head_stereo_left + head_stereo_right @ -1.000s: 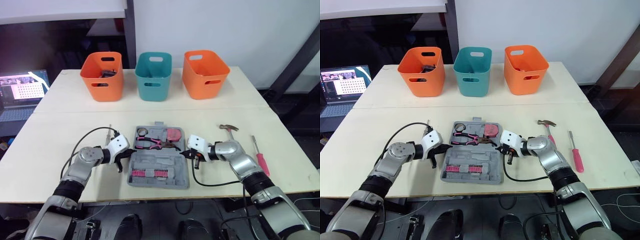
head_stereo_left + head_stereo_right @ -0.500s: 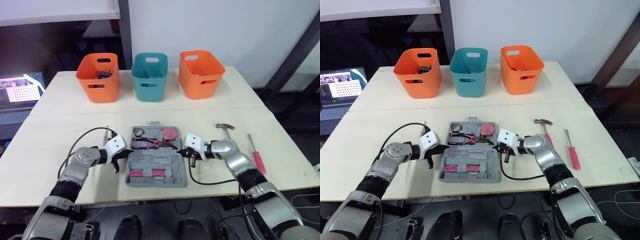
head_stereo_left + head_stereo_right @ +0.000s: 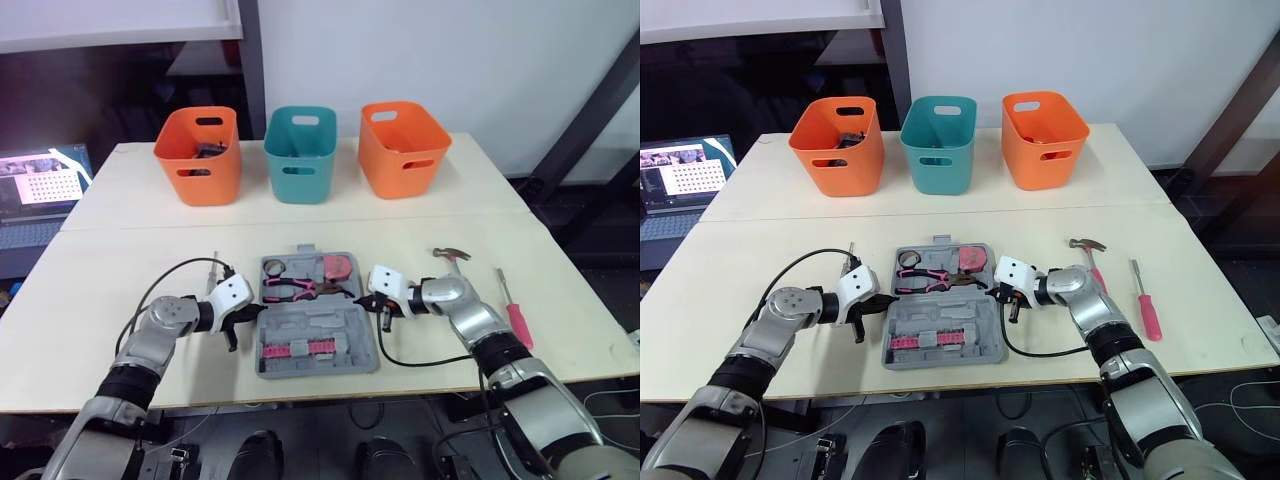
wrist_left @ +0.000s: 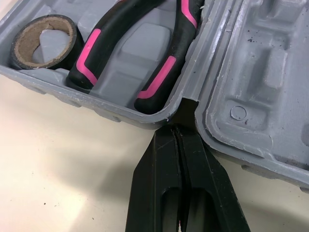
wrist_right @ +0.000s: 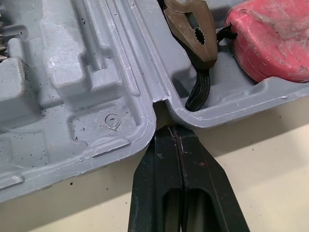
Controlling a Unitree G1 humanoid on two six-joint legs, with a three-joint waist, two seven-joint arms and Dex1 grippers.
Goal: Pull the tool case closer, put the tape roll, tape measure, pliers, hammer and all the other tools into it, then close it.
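Lying open near the middle of the table's front edge, the grey tool case [image 3: 315,315] has its two halves flat, one toward the front edge and one toward the back. The back half holds a black tape roll [image 4: 43,41] at its left end, pink-and-black pliers [image 4: 130,53] in the middle and a red tape measure [image 5: 270,38] at its right end; the front half carries a row of pink bits [image 3: 299,349]. The left gripper [image 4: 178,133] sits at the case's left side with its jaws pressed together, tips touching the notch where the halves join. The right gripper [image 5: 168,133] meets the same notch on the case's right side, jaws likewise together with nothing between them. A hammer [image 3: 452,258] lies on the table beside the right arm, and a red-handled screwdriver [image 3: 512,312] lies nearer the right edge, apart from the case. Along the back stand an orange bin [image 3: 198,153], a teal bin [image 3: 300,152] and another orange bin [image 3: 403,147]
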